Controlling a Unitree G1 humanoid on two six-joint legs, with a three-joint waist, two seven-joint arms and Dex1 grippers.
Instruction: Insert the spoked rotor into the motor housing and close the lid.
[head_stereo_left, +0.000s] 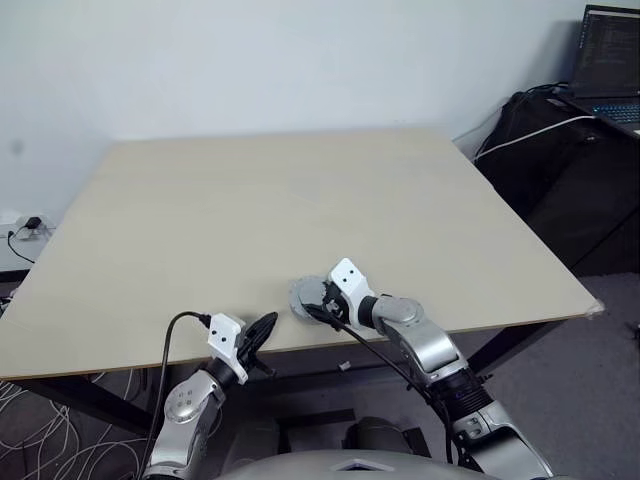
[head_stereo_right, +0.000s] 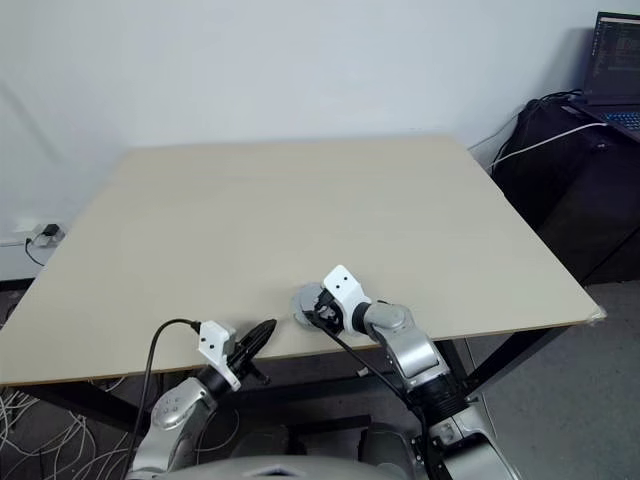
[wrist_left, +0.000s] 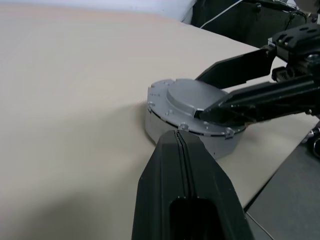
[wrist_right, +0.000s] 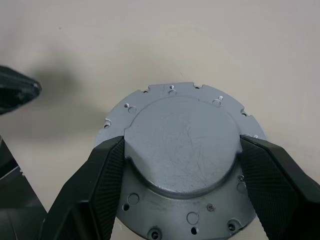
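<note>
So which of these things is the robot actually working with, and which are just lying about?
Job in hand:
- lid, gripped by the right end effector
- round grey assembly beneath it
- left end effector, shut, beside it

Lying about:
- laptop
- white cable
- wall plug

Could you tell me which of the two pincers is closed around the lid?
The right pincer: its fingers straddle the lid's raised centre, whereas the left pincer is shut, holding nothing.

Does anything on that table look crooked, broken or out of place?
Nothing stands out. The lid sits flat and centred on the motor housing near the table's front edge, the right tool straddling its raised middle. The left tool is shut, beside it.
</note>
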